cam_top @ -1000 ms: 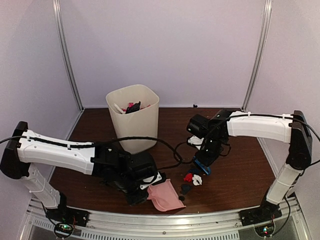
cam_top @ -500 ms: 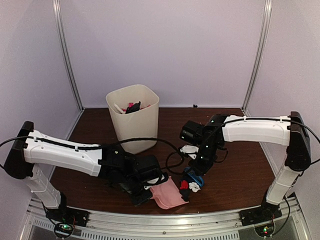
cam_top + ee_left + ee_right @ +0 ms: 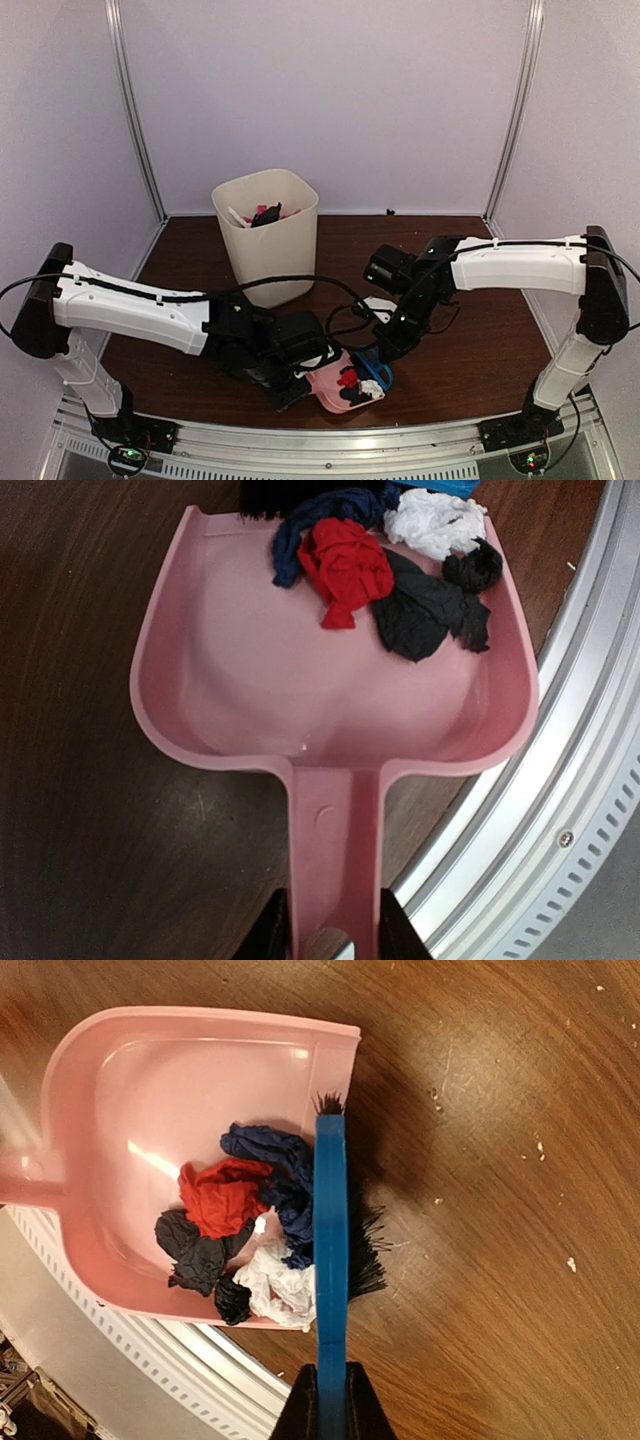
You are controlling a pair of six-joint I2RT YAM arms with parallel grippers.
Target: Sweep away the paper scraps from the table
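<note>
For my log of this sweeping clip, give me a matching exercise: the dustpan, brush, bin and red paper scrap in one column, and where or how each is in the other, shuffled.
Things
1. pink dustpan
2. blue brush
3. beige bin
4. red scrap

States
A. lies inside the dustpan
B. stands upright on the table, touched by no gripper
C. handle clamped in the left gripper
D. handle clamped in the right gripper, bristles at the dustpan's mouth

Pairs: 1-C; 2-D; 3-B; 4-A
</note>
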